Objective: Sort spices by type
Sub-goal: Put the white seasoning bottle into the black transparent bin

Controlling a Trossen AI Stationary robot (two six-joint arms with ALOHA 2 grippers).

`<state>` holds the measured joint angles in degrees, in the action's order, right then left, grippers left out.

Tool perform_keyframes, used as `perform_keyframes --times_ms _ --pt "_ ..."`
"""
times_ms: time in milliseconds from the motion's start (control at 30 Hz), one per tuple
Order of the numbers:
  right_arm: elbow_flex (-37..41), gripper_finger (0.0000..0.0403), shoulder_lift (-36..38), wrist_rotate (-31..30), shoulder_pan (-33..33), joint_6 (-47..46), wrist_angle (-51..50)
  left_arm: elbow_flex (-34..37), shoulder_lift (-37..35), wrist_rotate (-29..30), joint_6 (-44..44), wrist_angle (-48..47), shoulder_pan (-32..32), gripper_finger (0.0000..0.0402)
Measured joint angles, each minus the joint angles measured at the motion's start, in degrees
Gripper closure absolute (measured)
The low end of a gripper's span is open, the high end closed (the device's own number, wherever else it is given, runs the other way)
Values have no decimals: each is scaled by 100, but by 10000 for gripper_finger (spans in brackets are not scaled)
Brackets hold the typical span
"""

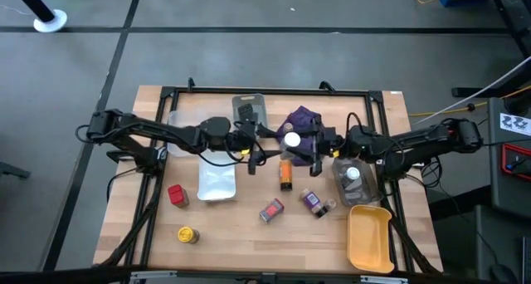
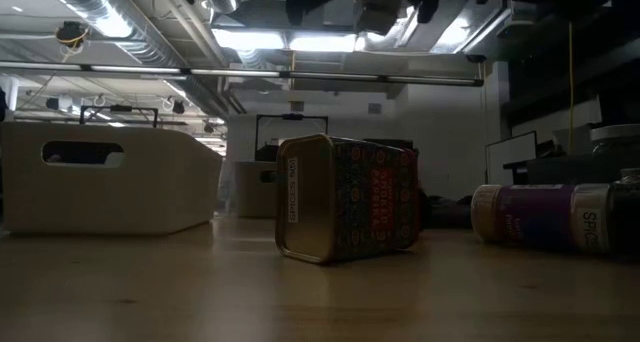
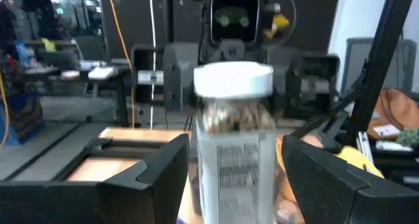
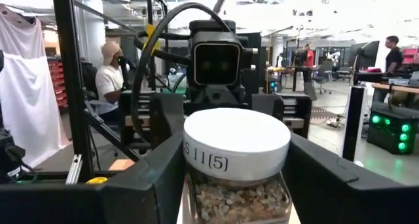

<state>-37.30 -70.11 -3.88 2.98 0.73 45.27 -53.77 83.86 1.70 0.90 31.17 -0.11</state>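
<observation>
A white-capped spice jar (image 1: 291, 139) of pale grains stands upright in the air above the table's middle, between my two arms. My left gripper (image 3: 236, 185) comes at it from the table's left and my right gripper (image 4: 237, 178) from the right, only the right one shut on it. On the table lie a red jar (image 1: 174, 194), a yellow jar (image 1: 188, 234), a patterned tin (image 2: 345, 210) on its side, a purple-labelled jar (image 2: 540, 217) on its side and an orange jar (image 1: 285, 174). Another white-capped jar (image 1: 353, 174) stands in the clear tray (image 1: 340, 164). My left gripper has the jar's labelled body (image 3: 209, 178) below the cap between its two open fingers, not yet pinched. The fingers lie level and come from the table's left. The jar stands upright, lifted clear of the table. My right gripper pinches the jar at its white cap (image 4: 196, 152), one finger on either side. The fingers lie about level and come from the table's right, opposite the left gripper. The jar's grain-filled body (image 4: 236, 201) shows below the cap.
A white tray (image 1: 217, 182) lies left of the middle, a grey tray (image 1: 249, 108) at the far edge, a yellow tray (image 1: 370, 237) at the near right. A purple cloth (image 1: 303, 120) lies behind the grippers. People show in the room beyond the table.
</observation>
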Motion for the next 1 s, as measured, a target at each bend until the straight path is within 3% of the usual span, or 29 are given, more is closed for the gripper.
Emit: perform_keyframes --times_ms 300,833,1000 --pt "0 187 -376 -114 0 2 508 2 227 8 28 98 -30 174" --pt "-4 187 -426 -170 0 2 890 0 390 5 23 -192 -27 174" --pt "-2 187 -480 -211 0 2 863 2 483 33 22 -154 -27 200"
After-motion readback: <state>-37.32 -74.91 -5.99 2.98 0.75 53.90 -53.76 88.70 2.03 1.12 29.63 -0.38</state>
